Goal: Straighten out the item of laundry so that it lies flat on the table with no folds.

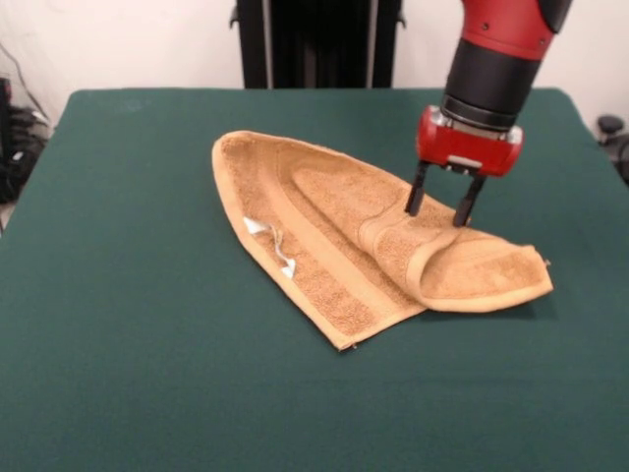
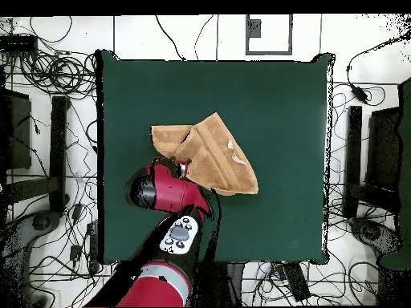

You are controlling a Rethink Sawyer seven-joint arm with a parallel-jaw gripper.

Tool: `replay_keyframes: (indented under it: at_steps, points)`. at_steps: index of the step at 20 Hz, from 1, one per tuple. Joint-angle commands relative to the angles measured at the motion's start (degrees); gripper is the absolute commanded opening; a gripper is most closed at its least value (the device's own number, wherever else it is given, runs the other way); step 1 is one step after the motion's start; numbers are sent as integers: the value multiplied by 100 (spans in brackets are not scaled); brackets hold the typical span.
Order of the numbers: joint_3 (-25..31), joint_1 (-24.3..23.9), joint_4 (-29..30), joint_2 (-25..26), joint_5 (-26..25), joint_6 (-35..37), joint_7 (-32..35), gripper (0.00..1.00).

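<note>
1. One towel [image 1: 344,236] lies on the green table [image 1: 118,295], a bit right of the middle in the front view.
2. The towel is tan and fuzzy, with a flat woven stripe running along it.
3. It is not flat. It is folded over itself and makes a pointed shape, narrow at the far end and wide at the near end.
4. On the right side in the front view, a part of the towel is rolled over into a soft flap that sticks out to the right.
5. A small white tag [image 1: 270,239] shows on the left edge of the towel.
6. The red and black arm [image 1: 496,49] comes down from the top of the front view.
7. The gripper [image 1: 439,208] has two thin black fingers [image 1: 417,190] pointing down.
8. The fingers are spread apart, with a clear gap between them.
9. The finger tips sit right at the towel, at the raised fold next to the flap. They do not pinch any cloth.
10. From above, the towel [image 2: 210,156] lies near the middle of the table [image 2: 281,96], and the arm [image 2: 172,192] covers one edge of it.
11. Many wires [image 2: 48,72] lie on the floor around the table.
</note>
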Motion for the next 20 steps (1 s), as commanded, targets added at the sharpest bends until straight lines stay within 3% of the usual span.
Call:
replay_keyframes:
  at_steps: [1, 12, 20]
  points:
    - [286, 198, -94, 168, 100, 757, 1031, 100]
    - [240, 193, -109, 172, 81, 769, 992, 100]
    - [400, 135, -131, 560, 140, 143, 1128, 100]
